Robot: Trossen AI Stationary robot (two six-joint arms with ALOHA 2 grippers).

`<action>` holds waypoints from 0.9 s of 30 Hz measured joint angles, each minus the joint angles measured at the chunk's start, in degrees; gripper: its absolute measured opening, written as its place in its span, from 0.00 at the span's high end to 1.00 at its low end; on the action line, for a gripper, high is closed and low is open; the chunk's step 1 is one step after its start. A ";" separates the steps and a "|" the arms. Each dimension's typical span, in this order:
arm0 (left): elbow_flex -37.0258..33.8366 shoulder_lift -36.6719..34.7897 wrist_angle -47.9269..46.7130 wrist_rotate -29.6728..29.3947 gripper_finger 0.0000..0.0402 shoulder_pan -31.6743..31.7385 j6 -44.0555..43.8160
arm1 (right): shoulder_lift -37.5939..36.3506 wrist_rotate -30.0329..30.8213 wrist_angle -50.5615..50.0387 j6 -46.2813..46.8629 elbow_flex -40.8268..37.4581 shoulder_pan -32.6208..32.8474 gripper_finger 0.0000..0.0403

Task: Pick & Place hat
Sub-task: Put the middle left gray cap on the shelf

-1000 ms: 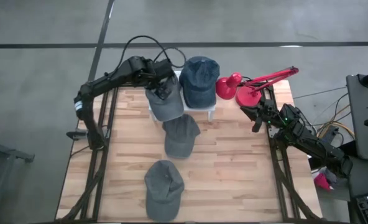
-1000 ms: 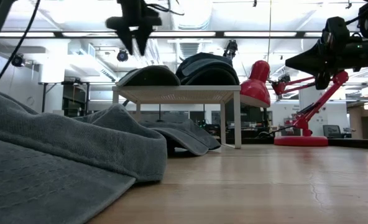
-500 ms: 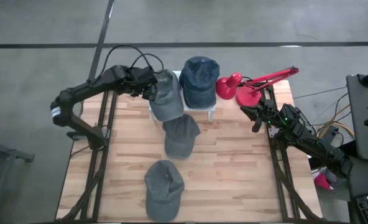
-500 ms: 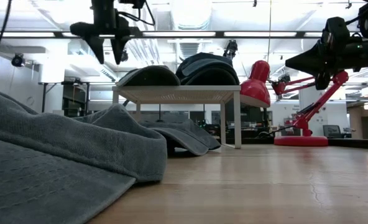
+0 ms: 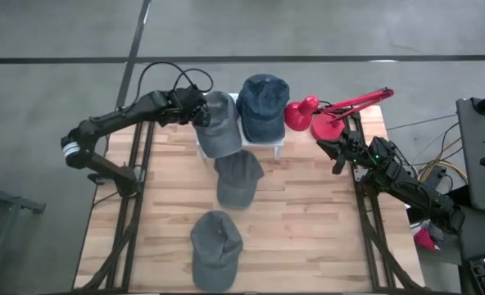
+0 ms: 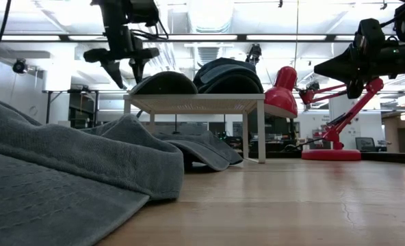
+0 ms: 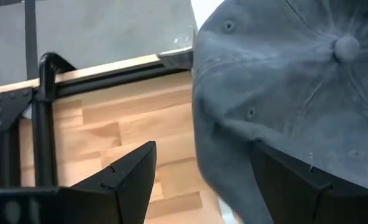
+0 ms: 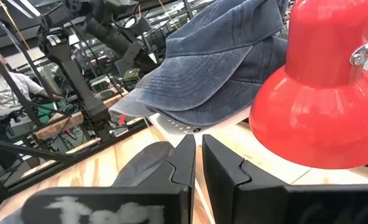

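Grey cap [image 5: 219, 124], soft and floppy-looking, is lying just beside the left gripper [image 5: 195, 115], hanging open-fingered; brim likely grips best.

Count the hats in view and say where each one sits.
5. A grey hat and two stacked blue hats sit on the white stand; another grey hat lies on the table in front of the stand; a third grey hat lies at the near edge. The lower blue hat is mostly hidden.

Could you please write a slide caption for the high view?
Left claw open beside the grey cap on the white stand; right arm waits.
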 joint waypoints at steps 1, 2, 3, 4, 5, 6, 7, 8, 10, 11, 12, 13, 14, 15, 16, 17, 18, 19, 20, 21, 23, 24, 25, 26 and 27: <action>-0.46 0.02 0.92 0.03 0.35 0.27 0.38 | 0.00 -0.02 0.00 0.00 0.00 0.02 0.93; -0.87 0.04 1.62 0.09 0.35 0.50 0.46 | 0.00 0.00 0.00 0.00 0.00 0.00 0.93; -1.20 0.04 2.27 0.27 0.35 0.70 0.47 | 0.00 0.00 0.00 0.00 0.00 0.00 0.93; -1.53 0.04 3.11 0.44 0.35 0.86 0.49 | 0.00 -0.01 0.00 0.00 0.00 0.00 0.93; -1.73 0.04 3.68 0.65 0.35 1.00 0.51 | 0.00 0.00 0.00 0.00 0.00 0.00 0.93; -1.89 0.04 3.97 0.75 0.35 1.08 0.62 | 0.00 0.00 0.00 0.00 0.00 0.00 0.93; -2.06 0.04 4.34 0.80 0.35 1.15 0.98 | 0.00 0.00 0.00 0.00 0.00 0.00 0.93; -2.14 0.04 4.91 0.85 0.35 1.22 1.60 | 0.00 0.00 0.00 0.00 0.00 0.00 0.93; -2.20 0.04 6.34 0.83 0.35 1.26 2.42 | 0.00 0.00 0.02 0.00 0.00 0.00 0.93; -2.25 0.12 6.87 0.83 0.35 1.31 2.81 | 0.00 0.00 0.02 0.00 0.00 0.00 0.93; -2.25 0.27 7.58 0.81 0.35 1.32 3.35 | 0.00 0.00 0.02 0.00 0.00 0.00 0.93; -2.25 0.54 8.38 0.81 0.35 1.33 3.80 | 0.00 0.00 0.04 0.02 0.00 0.01 0.93; -2.25 0.91 9.16 0.81 0.35 1.33 4.32 | 0.00 0.00 0.04 0.02 0.00 0.00 0.93; -2.25 1.32 9.75 0.89 0.35 1.33 4.92 | 0.00 0.00 0.04 0.02 0.00 0.00 0.93; -2.25 1.81 10.13 1.10 0.35 1.33 5.36 | 0.00 0.00 0.04 0.02 0.00 0.02 0.93; -2.25 2.32 10.40 1.38 0.35 1.33 5.62 | 0.00 0.00 0.04 0.02 0.00 0.00 0.93; -2.25 2.72 10.49 1.40 0.35 1.33 5.97 | 0.00 0.00 0.04 0.02 0.00 0.00 0.93; -2.27 3.02 10.45 1.42 0.35 1.33 6.23 | 0.00 0.00 0.04 0.02 0.00 0.00 0.93; -2.28 3.18 10.45 1.42 0.35 1.35 6.41 | 0.00 0.02 0.04 0.04 0.00 0.01 0.93; -2.28 3.19 10.45 1.40 0.35 1.35 6.46 | 0.00 0.00 0.04 0.09 0.00 0.00 0.93; -2.07 3.19 10.31 0.91 0.35 1.35 6.53 | 0.00 0.00 0.04 0.40 0.00 0.01 0.93; -1.79 3.19 10.30 0.57 0.35 1.35 6.75 | 0.00 0.00 0.04 0.46 0.00 0.02 0.93; -1.42 3.19 10.30 0.39 0.35 1.35 7.08 | 0.00 0.00 0.04 0.48 0.00 0.00 0.93; -0.98 3.17 10.31 0.29 0.35 1.35 7.55 | 0.00 0.00 0.04 0.50 0.00 0.00 0.93; -0.48 3.17 10.25 0.27 0.35 1.35 8.00 | 0.00 0.00 0.04 0.52 0.02 0.00 0.93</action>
